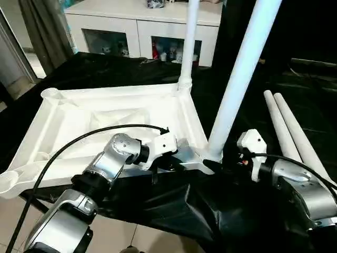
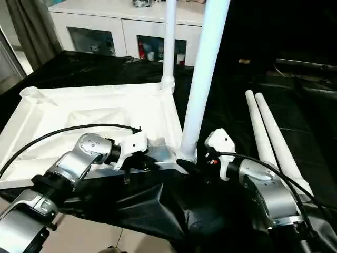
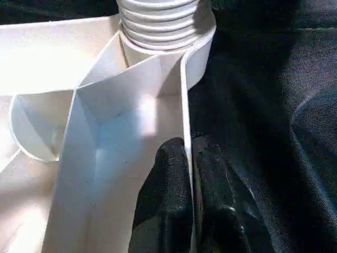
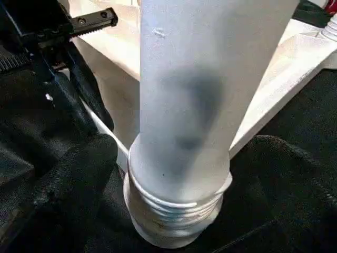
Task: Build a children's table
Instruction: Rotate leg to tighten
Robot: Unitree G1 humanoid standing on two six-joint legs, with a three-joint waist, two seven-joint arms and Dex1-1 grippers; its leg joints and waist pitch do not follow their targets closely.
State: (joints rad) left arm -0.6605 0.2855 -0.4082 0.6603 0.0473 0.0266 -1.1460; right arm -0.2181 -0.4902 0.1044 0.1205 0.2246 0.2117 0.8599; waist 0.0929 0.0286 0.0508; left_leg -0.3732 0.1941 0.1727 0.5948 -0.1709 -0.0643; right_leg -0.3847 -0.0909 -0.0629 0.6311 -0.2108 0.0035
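Note:
The white tabletop (image 1: 105,113) lies underside up on a black cloth. One white leg (image 1: 188,42) stands upright in its far right corner socket. Another leg (image 1: 239,74) stands in the near right socket (image 4: 176,221). Two more legs (image 1: 292,132) lie side by side on the cloth to the right. My left gripper (image 1: 176,158) is shut on the tabletop's thin rim (image 3: 185,105) close to the near right corner, with one black finger (image 3: 163,211) on each side of it. My right gripper (image 4: 179,158) stands open, its fingers (image 4: 79,174) on either side of the near leg's threaded base.
The black cloth (image 1: 174,211) hangs over the near edge, with tiled floor below. A white cabinet (image 1: 142,21) and a curtain (image 1: 45,31) stand at the back. The far left socket (image 1: 51,94) and the near left socket (image 1: 8,182) hold no legs.

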